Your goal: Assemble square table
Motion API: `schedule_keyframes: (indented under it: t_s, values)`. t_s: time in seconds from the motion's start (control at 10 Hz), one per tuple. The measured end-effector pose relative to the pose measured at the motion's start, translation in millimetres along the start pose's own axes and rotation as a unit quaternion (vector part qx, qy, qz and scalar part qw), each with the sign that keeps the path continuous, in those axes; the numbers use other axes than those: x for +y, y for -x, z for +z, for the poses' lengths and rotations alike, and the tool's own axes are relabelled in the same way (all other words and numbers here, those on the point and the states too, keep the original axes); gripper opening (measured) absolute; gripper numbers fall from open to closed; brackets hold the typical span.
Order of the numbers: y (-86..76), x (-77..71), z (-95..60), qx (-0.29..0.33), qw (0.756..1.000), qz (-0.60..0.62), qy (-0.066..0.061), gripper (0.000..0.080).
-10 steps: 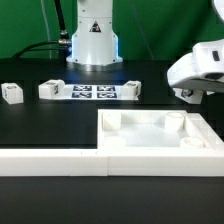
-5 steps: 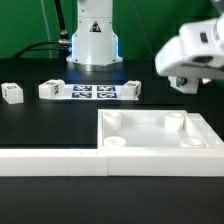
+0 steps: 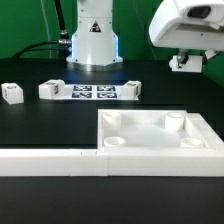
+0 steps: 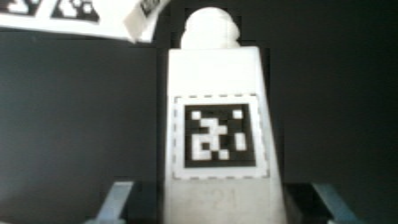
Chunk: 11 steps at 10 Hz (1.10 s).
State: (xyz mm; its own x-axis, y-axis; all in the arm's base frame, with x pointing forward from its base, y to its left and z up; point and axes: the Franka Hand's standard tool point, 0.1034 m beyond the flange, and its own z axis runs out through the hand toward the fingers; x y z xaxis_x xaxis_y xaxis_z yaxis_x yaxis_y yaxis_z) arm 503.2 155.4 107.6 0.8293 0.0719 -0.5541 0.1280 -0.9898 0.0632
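White leg sits clamped in the gripper; wrist view alone shows its tag, both views the tabletop.

You're looking along a white leg clamped between the gripper's two fingers, with a black-and-white tag on its facing side and a rounded peg at its far end. Beyond that peg end, across the dark table, you see a corner of the marker board and a blurred white piece beside it.
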Motion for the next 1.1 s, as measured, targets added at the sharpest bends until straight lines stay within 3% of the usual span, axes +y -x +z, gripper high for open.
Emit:
schedule_keyframes:
  t_s: [0.1, 0.2, 0.4, 0.5, 0.6, 0.9, 1.1]
  values:
    - [0.2, -0.4, -0.2, 0.04, 0.999, 0.0, -0.005, 0.029]
    - [-6.5, 6.7, -10.1, 0.061, 0.998, -0.002, -0.03, 0.029]
    - [-17.2, 69.8, -66.9, 0.123, 0.987, -0.017, -0.102, 0.029]
    - [-18.1, 93.8, -80.4, 0.16, 0.981, -0.014, -0.109, 0.029]
    - [-20.9, 101.5, -80.7, 0.191, 0.976, -0.017, -0.106, 0.029]
    - [-28.1, 102.6, -82.7, 0.277, 0.956, -0.006, -0.093, 0.029]
    - [-44.7, 98.7, -83.1, 0.359, 0.93, -0.001, -0.078, 0.029]
